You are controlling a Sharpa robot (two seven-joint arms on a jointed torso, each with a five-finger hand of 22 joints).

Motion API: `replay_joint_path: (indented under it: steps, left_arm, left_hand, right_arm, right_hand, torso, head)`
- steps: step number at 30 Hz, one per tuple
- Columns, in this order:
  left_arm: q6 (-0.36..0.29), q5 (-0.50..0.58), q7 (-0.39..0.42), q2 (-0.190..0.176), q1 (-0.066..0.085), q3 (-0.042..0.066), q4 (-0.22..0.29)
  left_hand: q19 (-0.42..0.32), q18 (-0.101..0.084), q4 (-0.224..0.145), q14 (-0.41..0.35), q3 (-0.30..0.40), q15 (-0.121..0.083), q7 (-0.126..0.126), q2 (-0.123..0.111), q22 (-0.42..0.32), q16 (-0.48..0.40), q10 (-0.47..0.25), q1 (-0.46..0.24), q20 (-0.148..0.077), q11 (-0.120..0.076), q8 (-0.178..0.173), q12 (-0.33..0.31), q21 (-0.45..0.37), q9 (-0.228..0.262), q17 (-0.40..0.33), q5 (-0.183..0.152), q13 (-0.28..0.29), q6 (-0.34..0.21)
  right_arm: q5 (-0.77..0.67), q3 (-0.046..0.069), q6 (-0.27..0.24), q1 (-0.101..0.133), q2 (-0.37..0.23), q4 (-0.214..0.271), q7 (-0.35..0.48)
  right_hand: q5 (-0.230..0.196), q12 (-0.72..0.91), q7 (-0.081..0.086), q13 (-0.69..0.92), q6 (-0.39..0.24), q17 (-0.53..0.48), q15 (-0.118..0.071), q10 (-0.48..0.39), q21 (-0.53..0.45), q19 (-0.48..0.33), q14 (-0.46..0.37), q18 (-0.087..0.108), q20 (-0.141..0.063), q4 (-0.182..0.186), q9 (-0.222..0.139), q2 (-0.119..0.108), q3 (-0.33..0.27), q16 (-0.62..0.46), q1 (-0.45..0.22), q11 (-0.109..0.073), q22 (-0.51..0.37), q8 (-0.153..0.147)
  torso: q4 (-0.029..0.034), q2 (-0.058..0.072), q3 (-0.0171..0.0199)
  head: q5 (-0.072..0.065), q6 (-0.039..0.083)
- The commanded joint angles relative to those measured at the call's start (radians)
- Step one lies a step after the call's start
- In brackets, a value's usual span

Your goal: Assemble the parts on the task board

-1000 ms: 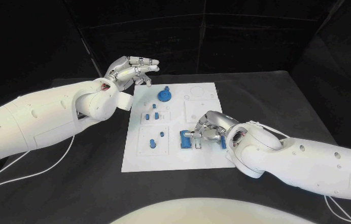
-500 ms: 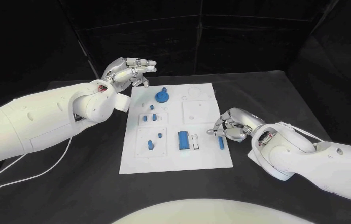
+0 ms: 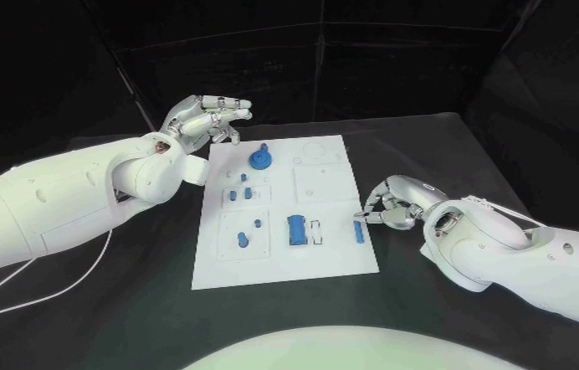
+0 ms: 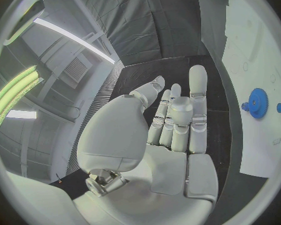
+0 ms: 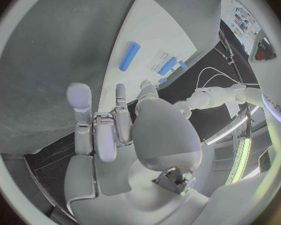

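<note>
Head view: the board (image 3: 289, 257) lies flat in the middle of the black tabletop (image 3: 458, 148). On it a blue gear (image 3: 259, 159) stands near the far left corner, small pegs (image 3: 240, 192) lie below it, another peg (image 3: 243, 238) sits in the near left recess, a blue block (image 3: 294, 230) stands mid-board, and a blue bar (image 3: 358, 231) lies close to the right edge. The left hand (image 3: 207, 120) hangs above the board's far left corner, fingers curled loosely and holding nothing, apart from the gear. The right hand (image 3: 395, 205) sits at the board's right edge, fingertips drawn together just beside the bar; I cannot tell whether they touch it or grip anything. A white cable (image 3: 54, 290) runs over the tabletop by the left arm.

Left wrist view: the left hand (image 4: 168, 135) shows straight, close-set fingers with nothing in them; the gear (image 4: 258, 103) and the board (image 4: 256, 50) lie off to one side, well apart.

Right wrist view: the right hand (image 5: 125, 135) has fingers partly bent, palm bare; the bar (image 5: 129, 56) lies on the board (image 5: 159, 30) beyond the fingertips.

Since a second ago the right hand has drawn back from the block to the board's right edge, and the bar now rests flat on the board. The left hand has kept its place.
</note>
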Motion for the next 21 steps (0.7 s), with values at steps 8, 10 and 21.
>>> replay_joint_path:
  steps: [8,10,21]
  left_arm:
    - [0.010,0.000,0.006,-0.001,0.001,-0.001,-0.001]
    - [0.010,0.000,0.006,-0.002,0.001,-0.001,-0.002]
    - [0.009,0.000,0.005,-0.001,0.001,-0.002,-0.002]
  left_hand:
    - [0.000,0.014,0.004,-0.004,-0.003,0.003,0.001,0.000,0.001,0.006,-0.007,-0.010,0.004,0.002,0.005,0.005,0.000,0.000,0.001,-0.004,0.000,-0.008]
    - [0.000,0.014,0.004,-0.004,-0.003,0.003,0.001,0.000,0.001,0.006,-0.007,-0.010,0.004,0.002,0.005,0.005,0.000,0.000,0.001,-0.004,0.000,-0.008]
    - [-0.001,0.014,0.004,-0.005,-0.003,0.003,0.001,0.001,0.001,0.006,-0.010,-0.010,0.005,0.002,0.007,0.009,0.000,0.000,-0.002,-0.004,0.000,-0.010]
  right_arm:
    - [-0.092,-0.001,0.127,0.000,0.021,-0.025,-0.080]
    - [-0.095,-0.001,0.140,0.000,0.026,-0.028,-0.083]
    - [-0.098,-0.002,0.194,-0.013,0.054,-0.036,-0.084]
  right_hand:
    - [0.001,0.003,-0.003,0.057,0.010,0.199,-0.005,0.005,0.004,0.005,0.090,-0.012,0.000,-0.001,0.002,-0.006,-0.008,-0.005,0.006,0.000,-0.004,0.005]
    - [0.001,0.003,-0.003,0.057,0.010,0.199,-0.005,0.005,0.004,0.005,0.090,-0.012,0.000,-0.001,0.002,-0.006,-0.008,-0.005,0.007,-0.001,-0.004,0.005]
    - [-0.005,0.002,-0.005,0.058,0.012,0.196,-0.008,0.004,0.000,0.002,0.090,-0.012,-0.004,-0.017,0.008,-0.019,-0.014,-0.007,0.032,-0.004,-0.008,0.010]
  torso:
    - [0.0022,-0.001,-0.0004]
    - [0.0010,0.000,-0.0008]
    - [0.0039,0.000,-0.0018]
  head:
    - [0.001,-0.005]
    - [0.000,-0.006]
    - [-0.005,-0.008]
